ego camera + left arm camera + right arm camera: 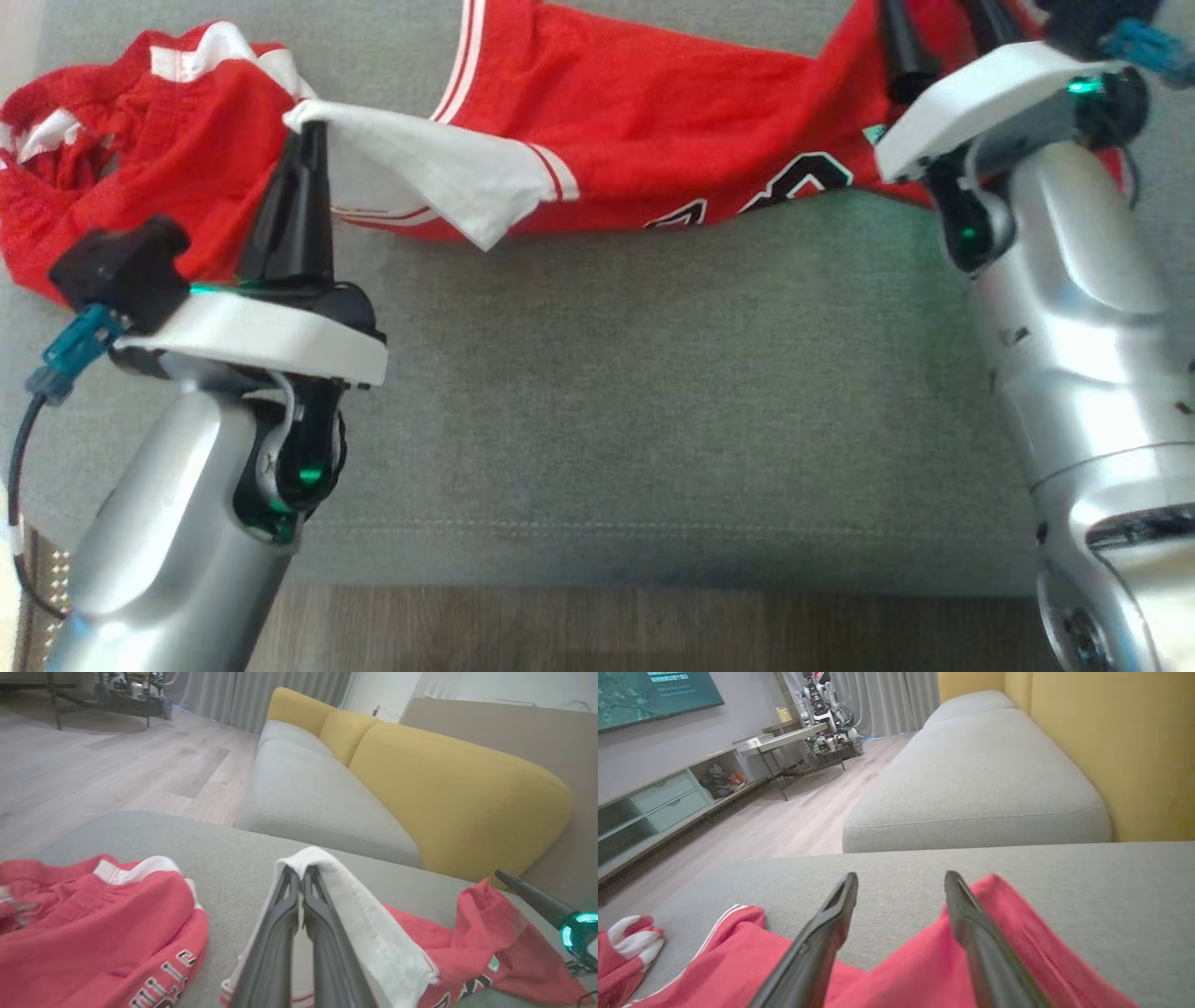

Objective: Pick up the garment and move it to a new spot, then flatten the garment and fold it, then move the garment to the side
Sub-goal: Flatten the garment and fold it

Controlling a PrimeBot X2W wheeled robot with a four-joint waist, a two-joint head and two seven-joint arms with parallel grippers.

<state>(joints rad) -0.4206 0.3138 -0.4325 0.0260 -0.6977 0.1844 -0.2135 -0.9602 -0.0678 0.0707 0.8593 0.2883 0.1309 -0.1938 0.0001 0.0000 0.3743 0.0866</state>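
Red garment (653,121), left gripper (313,131) pinching its white sleeve (439,173), right gripper (902,877) spread

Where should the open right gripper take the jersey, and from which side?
Probably the raised red corner of the jersey, right gripper coming from the robot's side: that peak stands off the cushion beside one open finger, so the fingers can straddle it.

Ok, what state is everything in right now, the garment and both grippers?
Red mesh jersey with white trim: rumpled, unfolded, strung across the grey fabric cushion.
Left gripper: shut on the jersey's white band.
Right gripper: open, red cloth standing up beside one finger.
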